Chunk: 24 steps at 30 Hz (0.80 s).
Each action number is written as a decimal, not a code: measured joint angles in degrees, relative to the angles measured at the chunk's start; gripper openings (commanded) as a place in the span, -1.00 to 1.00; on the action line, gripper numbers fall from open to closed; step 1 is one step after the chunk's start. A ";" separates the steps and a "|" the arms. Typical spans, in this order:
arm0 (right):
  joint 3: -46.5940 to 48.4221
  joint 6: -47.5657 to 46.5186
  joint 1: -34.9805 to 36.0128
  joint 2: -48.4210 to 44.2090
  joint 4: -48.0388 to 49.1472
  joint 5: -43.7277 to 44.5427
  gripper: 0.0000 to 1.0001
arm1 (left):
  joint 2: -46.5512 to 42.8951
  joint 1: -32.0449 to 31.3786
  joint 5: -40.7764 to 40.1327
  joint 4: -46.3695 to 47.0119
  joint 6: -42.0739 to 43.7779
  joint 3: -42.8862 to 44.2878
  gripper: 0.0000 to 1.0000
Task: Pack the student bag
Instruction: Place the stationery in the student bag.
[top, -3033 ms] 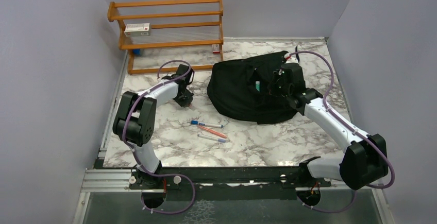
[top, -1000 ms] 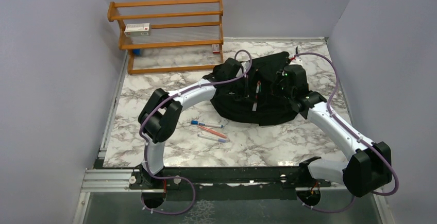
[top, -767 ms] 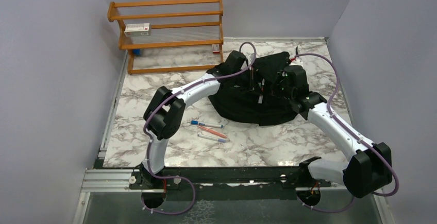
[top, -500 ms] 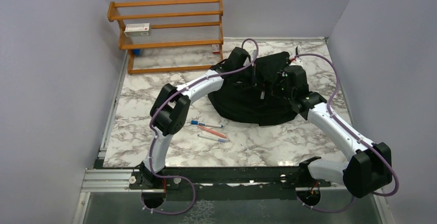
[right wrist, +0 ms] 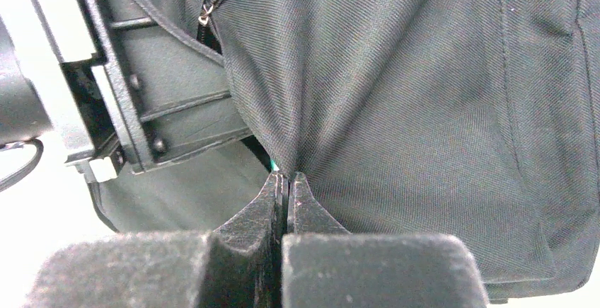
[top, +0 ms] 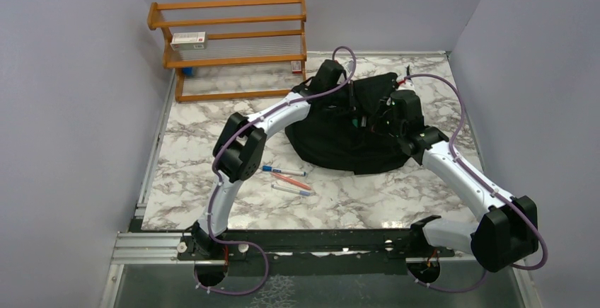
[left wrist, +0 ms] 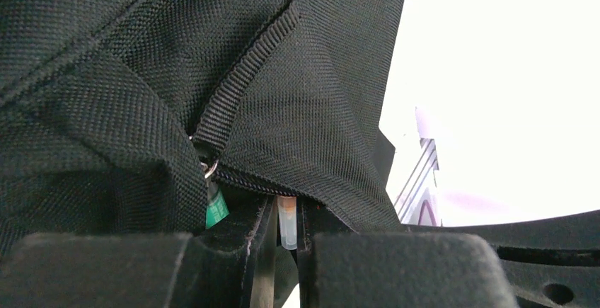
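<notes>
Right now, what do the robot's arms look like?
The left arm and right arm have white tube-shaped links with chunky black joints. A thin purple cable runs along each. The left tool and right tool are black and two-fingered.

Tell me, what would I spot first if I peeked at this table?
A big black backpack sits slumped at the far side of the marble table. The right gripper pinches its fabric, and the left gripper holds a pen at its zipper opening. Three more pens lie in front of it.

White arms [top: 272, 115], black joints [top: 239, 154], purple cables [top: 453, 104]
</notes>
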 measured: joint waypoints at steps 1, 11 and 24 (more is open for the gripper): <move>0.00 0.07 0.00 0.00 -0.02 -0.24 -0.99 | 0.11 0.00 -0.04 0.15 -0.15 0.00 -1.00; 0.00 0.44 -0.04 0.00 0.02 -1.07 -0.99 | 1.55 -0.17 0.26 4.98 -1.40 -0.39 -0.47; 0.00 0.17 -0.04 0.00 -0.24 -1.01 -0.99 | -1.68 -0.15 0.37 8.15 0.76 -6.62 -0.44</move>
